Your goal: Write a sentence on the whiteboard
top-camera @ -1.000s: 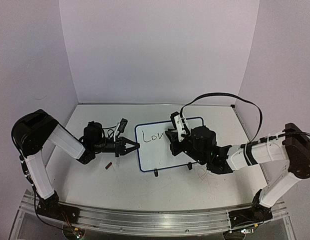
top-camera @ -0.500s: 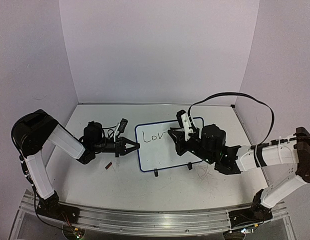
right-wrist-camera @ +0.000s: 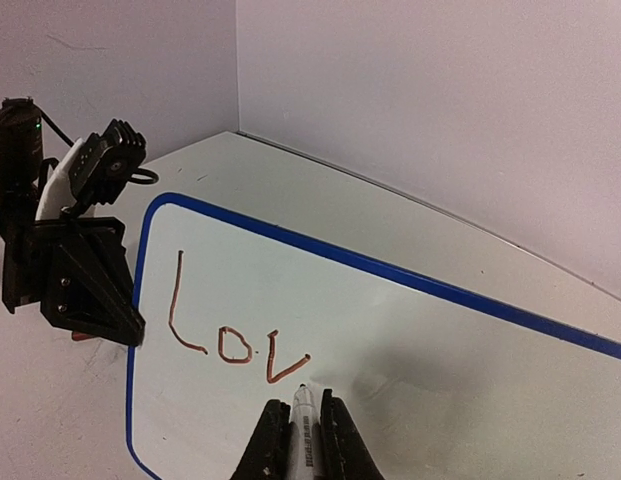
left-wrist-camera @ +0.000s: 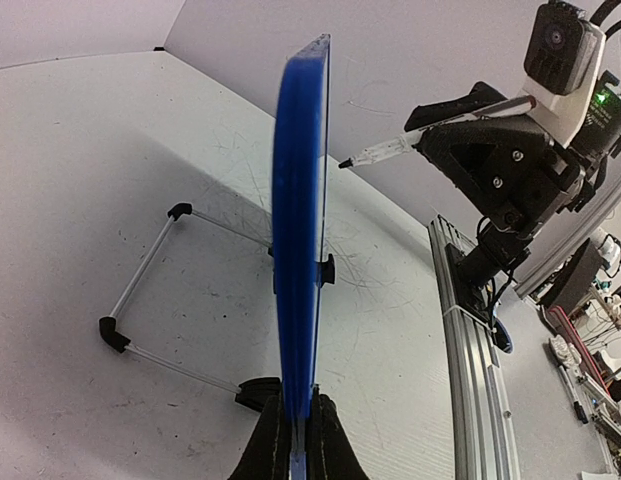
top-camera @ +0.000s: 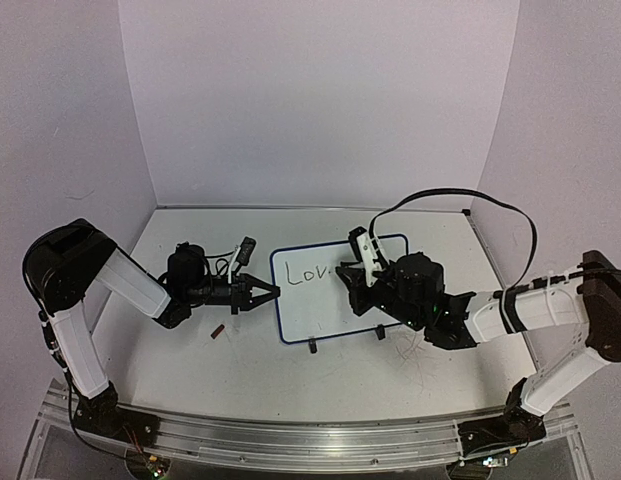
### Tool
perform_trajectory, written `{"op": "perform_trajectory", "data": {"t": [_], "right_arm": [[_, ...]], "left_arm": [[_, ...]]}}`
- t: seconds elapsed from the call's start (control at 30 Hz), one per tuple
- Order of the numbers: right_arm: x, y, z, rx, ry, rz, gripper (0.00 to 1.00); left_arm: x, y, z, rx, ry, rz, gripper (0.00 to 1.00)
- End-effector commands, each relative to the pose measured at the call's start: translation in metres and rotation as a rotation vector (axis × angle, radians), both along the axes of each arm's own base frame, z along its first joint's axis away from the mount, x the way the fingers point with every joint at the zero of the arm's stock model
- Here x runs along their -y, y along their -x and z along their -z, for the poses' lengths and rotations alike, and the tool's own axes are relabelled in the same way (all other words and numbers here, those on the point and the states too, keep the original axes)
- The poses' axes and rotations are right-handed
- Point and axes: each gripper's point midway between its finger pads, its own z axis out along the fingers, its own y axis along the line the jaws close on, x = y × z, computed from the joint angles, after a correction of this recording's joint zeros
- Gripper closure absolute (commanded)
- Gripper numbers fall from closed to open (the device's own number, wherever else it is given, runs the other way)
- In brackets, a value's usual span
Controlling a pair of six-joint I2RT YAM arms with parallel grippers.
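Observation:
The whiteboard, white with a blue rim, stands tilted on its black feet mid-table. It shows edge-on in the left wrist view and face-on in the right wrist view. Only the letters "Lov" of the sentence are on it, seen also from the top. My left gripper is shut on the board's left rim. My right gripper is shut on a marker, its tip just right of the "v", close to or touching the board.
A small dark red marker cap lies on the table left of the board. The board's wire stand rests behind it. Purple walls enclose the table at the back and sides. An aluminium rail runs along the near edge.
My right arm shifted right then back left along the board with the marker. The left arm and board stayed still.

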Motion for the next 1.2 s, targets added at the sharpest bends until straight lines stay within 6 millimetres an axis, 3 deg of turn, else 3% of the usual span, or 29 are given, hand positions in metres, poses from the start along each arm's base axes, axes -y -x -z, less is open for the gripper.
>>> {"op": "perform_trajectory", "data": {"t": [0.0,0.63,1.17], "right_arm": [[-0.007,-0.011,-0.022,0.036,-0.061,0.020,1.00],[0.002,-0.021,-0.015,0.033,-0.046,0.083,1.00],[0.013,-0.023,-0.026,0.052,-0.075,0.125,1.00]], "left_arm": [[0.001,-0.002,-0.012,0.043,0.008,0.007,1.00],[0.001,-0.001,-0.014,0.047,0.011,0.009,1.00],[0.000,0.000,-0.013,0.047,0.008,0.008,1.00]]}}
